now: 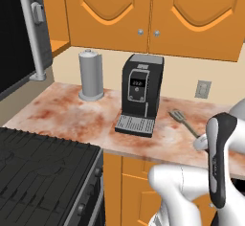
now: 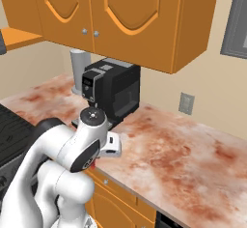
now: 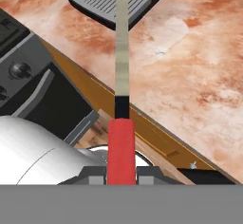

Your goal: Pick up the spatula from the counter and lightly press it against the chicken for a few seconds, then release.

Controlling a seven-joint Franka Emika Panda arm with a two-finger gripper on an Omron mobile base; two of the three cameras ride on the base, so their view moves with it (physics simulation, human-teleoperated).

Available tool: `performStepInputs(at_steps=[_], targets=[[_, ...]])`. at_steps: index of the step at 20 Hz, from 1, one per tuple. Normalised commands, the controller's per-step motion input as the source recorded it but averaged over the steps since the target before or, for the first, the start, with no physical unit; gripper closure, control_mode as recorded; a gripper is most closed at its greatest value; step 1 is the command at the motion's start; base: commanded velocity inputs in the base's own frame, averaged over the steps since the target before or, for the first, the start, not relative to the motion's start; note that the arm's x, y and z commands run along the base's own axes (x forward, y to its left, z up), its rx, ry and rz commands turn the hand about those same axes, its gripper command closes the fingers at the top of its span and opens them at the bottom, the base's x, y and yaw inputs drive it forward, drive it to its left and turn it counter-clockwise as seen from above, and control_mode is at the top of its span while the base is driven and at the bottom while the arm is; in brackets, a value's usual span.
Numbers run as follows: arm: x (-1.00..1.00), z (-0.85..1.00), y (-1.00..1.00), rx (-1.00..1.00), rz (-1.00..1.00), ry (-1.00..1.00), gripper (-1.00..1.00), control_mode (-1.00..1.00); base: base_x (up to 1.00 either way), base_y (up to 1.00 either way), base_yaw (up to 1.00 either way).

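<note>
Pincer (image 3: 121, 174) grips the red-handled spatula (image 3: 122, 142) over the counter (image 3: 190, 76) edge; the coffee machine (image 1: 139, 93) panel lettering is too small to read.

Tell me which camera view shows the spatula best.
Hand view: the spatula runs large down the centre, red handle clamped in the gripper, pale shaft running away from the camera. Left base view gives its small slotted head and some shaft; right base view, seemingly just a red sliver under the arm.
</note>
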Motion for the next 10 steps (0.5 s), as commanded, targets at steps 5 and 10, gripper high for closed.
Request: performStepInputs(at_steps=[5, 10], targets=[[-0.23, 0.05, 0.16, 0.00, 0.00, 0.00, 1.00, -1.00, 0.00, 0.00, 0.00], [-0.03, 0.00, 0.03, 0.00, 0.00, 0.00, 1.00, 1.00, -0.04, 0.14, 0.00]])
